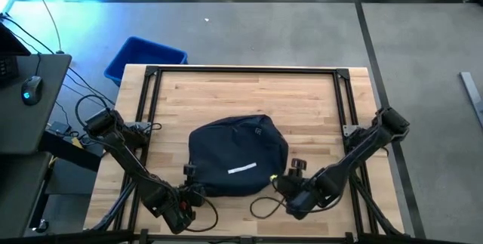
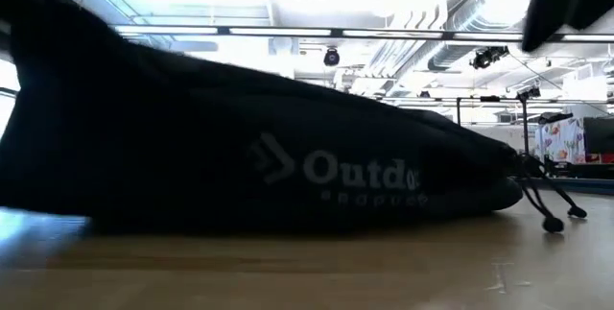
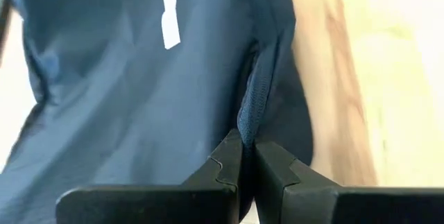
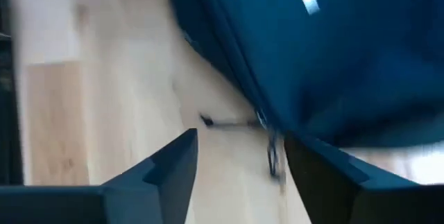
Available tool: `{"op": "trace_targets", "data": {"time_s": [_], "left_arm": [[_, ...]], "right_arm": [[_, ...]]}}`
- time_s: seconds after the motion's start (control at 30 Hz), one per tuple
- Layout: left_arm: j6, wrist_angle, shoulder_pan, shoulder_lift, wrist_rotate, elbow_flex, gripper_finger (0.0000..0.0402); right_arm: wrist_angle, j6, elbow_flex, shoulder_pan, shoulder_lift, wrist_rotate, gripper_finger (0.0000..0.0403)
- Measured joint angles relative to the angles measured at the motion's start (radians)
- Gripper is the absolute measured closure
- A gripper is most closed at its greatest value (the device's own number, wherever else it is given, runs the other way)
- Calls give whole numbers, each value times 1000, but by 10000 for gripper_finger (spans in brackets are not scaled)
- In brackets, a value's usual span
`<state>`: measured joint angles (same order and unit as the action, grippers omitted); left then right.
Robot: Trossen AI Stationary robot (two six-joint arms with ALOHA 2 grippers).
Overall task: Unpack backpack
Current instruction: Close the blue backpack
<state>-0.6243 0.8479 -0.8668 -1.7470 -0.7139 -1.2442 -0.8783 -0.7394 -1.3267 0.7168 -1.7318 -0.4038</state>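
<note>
The dark navy backpack (image 1: 238, 157) lies on the wooden table (image 1: 249, 97), toward its near edge, with a white strip on top. It fills the low view (image 2: 240, 156). My left gripper (image 1: 187, 193) is at the backpack's near left corner and is shut on its fabric (image 3: 248, 144). My right gripper (image 1: 293, 186) is open at the backpack's near right corner. Its fingers (image 4: 239, 137) are in the air above the dark cord zipper pulls (image 4: 272, 151) at the backpack's edge (image 4: 305, 64), touching nothing that I can see. My left gripper pinches a raised fold of the backpack's fabric (image 3: 248, 113) between its two fingers, at the bag's near left edge. The fold has a mesh-like edge and runs away from the fingertips. The fingers come in low from the table's near left. The backpack rests on the table.
A black frame (image 1: 241, 70) runs around the tabletop. A bright blue bin (image 1: 143, 57) stands on the floor past the far left corner. A desk with a mouse (image 1: 30, 89) is to the left. A black cord (image 2: 547, 209) trails from the backpack.
</note>
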Motion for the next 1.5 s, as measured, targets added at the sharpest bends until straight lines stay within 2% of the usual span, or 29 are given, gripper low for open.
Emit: {"op": "trace_targets", "data": {"time_s": [0.13, 0.3, 0.4, 0.63, 0.9, 1.23, 1.43, 1.5], "left_arm": [[0, 89, 22, 2, -78, -65, 401], [14, 73, 84, 52, -150, -120, 401], [57, 67, 111, 84, -155, -143, 401], [130, 64, 149, 142, -103, -165, 401], [157, 12, 171, 160, -96, -164, 401], [192, -41, 180, 160, -95, -164, 401], [241, -86, 189, 160, -95, -164, 401], [270, -108, 195, 160, -89, -164, 401]], "right_arm": [[170, 167, -1, -4, -5, -49, 184], [381, 308, 0, -31, -71, -124, 183], [454, 378, 0, -57, -112, -154, 182], [497, 408, -24, -133, -124, -195, 182], [500, 470, -98, -191, -105, -201, 182], [498, 583, -217, -261, -90, -99, 182], [518, 648, -214, -356, -95, 142, 183], [535, 644, -214, -378, -99, 183, 190]]}}
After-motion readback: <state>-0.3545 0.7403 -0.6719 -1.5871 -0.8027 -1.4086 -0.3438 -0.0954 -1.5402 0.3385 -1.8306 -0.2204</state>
